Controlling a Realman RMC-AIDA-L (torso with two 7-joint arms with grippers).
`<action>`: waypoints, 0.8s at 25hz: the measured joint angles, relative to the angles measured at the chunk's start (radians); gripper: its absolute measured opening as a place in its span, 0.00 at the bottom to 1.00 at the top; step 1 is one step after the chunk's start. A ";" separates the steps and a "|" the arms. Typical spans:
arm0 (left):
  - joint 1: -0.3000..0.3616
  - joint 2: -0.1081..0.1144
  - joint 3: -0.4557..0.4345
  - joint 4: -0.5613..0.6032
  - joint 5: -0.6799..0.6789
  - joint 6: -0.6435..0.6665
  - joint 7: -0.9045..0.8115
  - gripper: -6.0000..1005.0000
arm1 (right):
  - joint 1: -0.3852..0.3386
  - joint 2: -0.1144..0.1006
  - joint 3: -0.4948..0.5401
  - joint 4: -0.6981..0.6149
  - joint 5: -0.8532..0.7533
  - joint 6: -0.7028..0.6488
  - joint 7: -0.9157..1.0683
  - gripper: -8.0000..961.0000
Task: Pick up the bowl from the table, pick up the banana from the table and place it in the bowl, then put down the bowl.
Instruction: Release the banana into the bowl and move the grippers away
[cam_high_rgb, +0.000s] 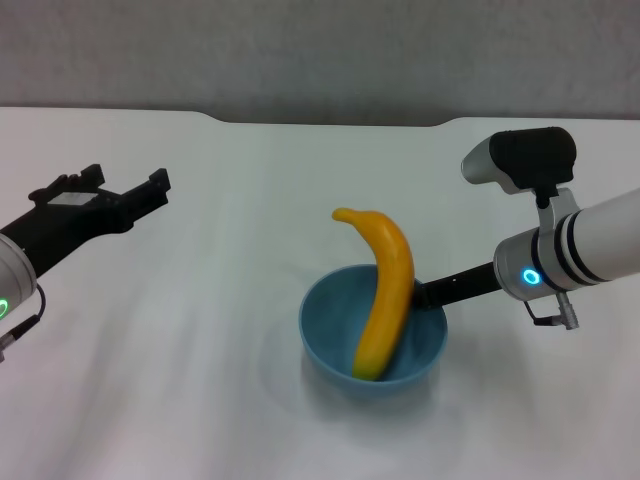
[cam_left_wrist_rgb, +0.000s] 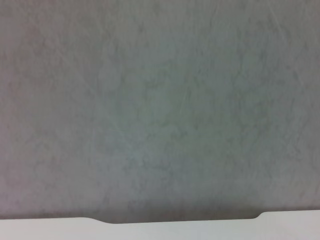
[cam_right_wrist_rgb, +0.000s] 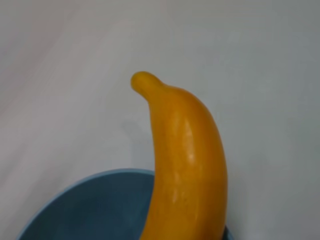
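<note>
The light-blue bowl (cam_high_rgb: 330, 345) sits at the middle of the white table (cam_high_rgb: 200, 400). The yellow-orange banana (cam_high_rgb: 385, 290) leans inside it, its stem end sticking up over the far rim. From the right, my right gripper (cam_high_rgb: 425, 292) reaches in and is shut on the bowl's right rim, its tips partly hidden by the banana. In the right wrist view the banana (cam_right_wrist_rgb: 185, 165) rises out of the bowl (cam_right_wrist_rgb: 90, 207). Far to the left, my left gripper (cam_high_rgb: 128, 182) hangs above the table, open and holding nothing.
The table's far edge has a shallow notch (cam_high_rgb: 330, 122), also seen in the left wrist view as the notch (cam_left_wrist_rgb: 175, 221) below a grey wall (cam_left_wrist_rgb: 160, 100). White tabletop lies all around the bowl.
</note>
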 joint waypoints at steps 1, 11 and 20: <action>0.000 0.000 0.000 0.001 0.000 0.000 0.000 0.91 | 0.000 0.000 -0.003 0.001 0.000 -0.002 0.000 0.06; 0.001 -0.002 0.000 0.009 -0.002 0.000 0.000 0.91 | -0.001 0.000 -0.024 0.012 0.000 -0.017 0.002 0.22; 0.010 -0.002 -0.001 0.009 -0.002 0.000 0.000 0.91 | -0.075 0.001 -0.058 0.164 0.000 0.029 0.041 0.56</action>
